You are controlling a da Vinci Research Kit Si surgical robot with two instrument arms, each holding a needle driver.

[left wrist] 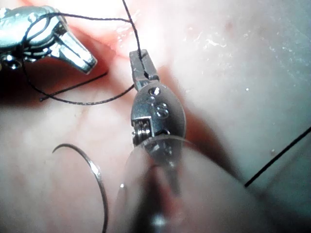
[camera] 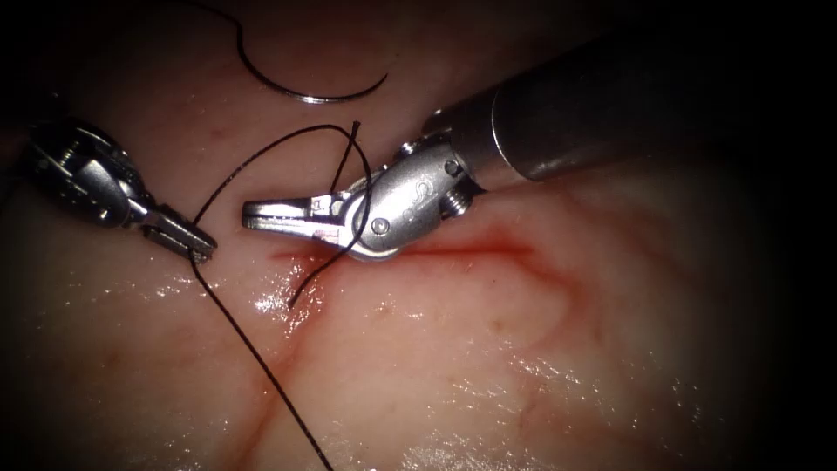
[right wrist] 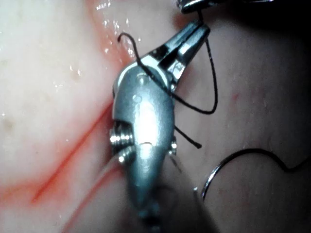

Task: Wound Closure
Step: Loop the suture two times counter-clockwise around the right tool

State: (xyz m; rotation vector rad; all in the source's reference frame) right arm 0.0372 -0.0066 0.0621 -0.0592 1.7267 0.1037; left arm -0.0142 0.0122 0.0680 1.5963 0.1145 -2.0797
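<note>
Nearest the lens, along the lower edge of the endoscope frame, lies wet, glistening tissue [camera: 488, 366], with a black thread [camera: 253, 349] running from bottom centre diagonally up to the left arm's tool. Centre frame: the cut [camera: 488, 249], a thin red line with red fluid [camera: 523, 262] spread beside it, running right from under the right arm's tool. Left of centre: left arm's tool [camera: 193, 239], jaws closed on the thread; the left wrist view confirms the strand pinched at the jaw tips [left wrist: 144, 65]. From that grip the thread arcs up and over to the right arm's tool [camera: 279, 215], where it is looped around the jaw base and wrist; the strand runs down into the tissue beside the cut, and a short free end [camera: 305, 283] sticks up behind the tool. Right tool's jaws read as nearly closed and hold nothing between them in the endoscope and right wrist views [right wrist: 187, 41]. Farthest, upper centre-left of the frame: curved needle [camera: 305, 92], lying free on the tissue surface, well apart from both tools, not in the tissue and held by neither. Handling judgement: needle is light, stiff, smooth steel, likely slippery when wet; best taken on its body back from the point. Thread is limp and fine, liable to slip or fray; tissue is soft and yielding.
</note>
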